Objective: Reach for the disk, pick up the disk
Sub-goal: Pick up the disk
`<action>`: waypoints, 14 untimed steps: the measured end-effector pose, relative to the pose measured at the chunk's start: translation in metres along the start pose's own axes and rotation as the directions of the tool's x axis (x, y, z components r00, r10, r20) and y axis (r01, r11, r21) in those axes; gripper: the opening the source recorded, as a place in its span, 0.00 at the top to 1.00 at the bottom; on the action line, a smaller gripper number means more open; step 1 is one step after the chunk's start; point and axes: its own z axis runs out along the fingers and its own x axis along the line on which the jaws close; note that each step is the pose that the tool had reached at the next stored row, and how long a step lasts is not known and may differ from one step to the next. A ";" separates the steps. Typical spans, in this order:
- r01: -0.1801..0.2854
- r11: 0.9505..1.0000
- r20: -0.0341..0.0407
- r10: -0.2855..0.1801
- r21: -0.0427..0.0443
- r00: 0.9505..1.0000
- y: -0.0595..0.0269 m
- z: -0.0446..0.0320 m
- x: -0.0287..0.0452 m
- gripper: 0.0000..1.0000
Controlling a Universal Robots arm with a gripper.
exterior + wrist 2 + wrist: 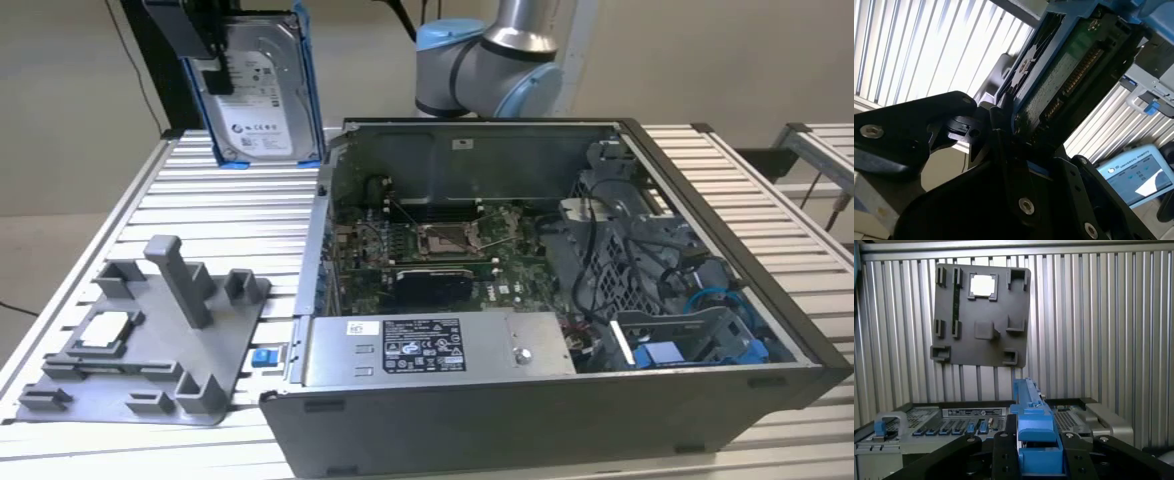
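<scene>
1. Clearly lifted, the disk [260, 85] hangs upright in the upper left of the exterior view, above the ribbed table [227, 215], with its white label facing the camera.
2. Black fingers [1004, 452] are clamped on its blue rail edge in the first wrist view.
3. Below sit an open computer case [561, 300] at centre-right and a grey fixture tray [147, 340] at lower left.
4. The pick-up step looks done; what it calls for now is a steady clamp.

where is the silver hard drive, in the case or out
Out: blue-railed silver-grey hard drive hangs upright in the black claw, above the slatted table.
</scene>
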 end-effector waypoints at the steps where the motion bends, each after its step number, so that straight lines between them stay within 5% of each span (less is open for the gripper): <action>1: 0.000 1.000 0.000 0.000 0.000 1.000 -0.0025 -0.0001 0.0000 1.00; 14: 0.003 1.000 0.000 -0.003 -0.002 1.000 -0.0334 -0.0002 -0.0001 1.00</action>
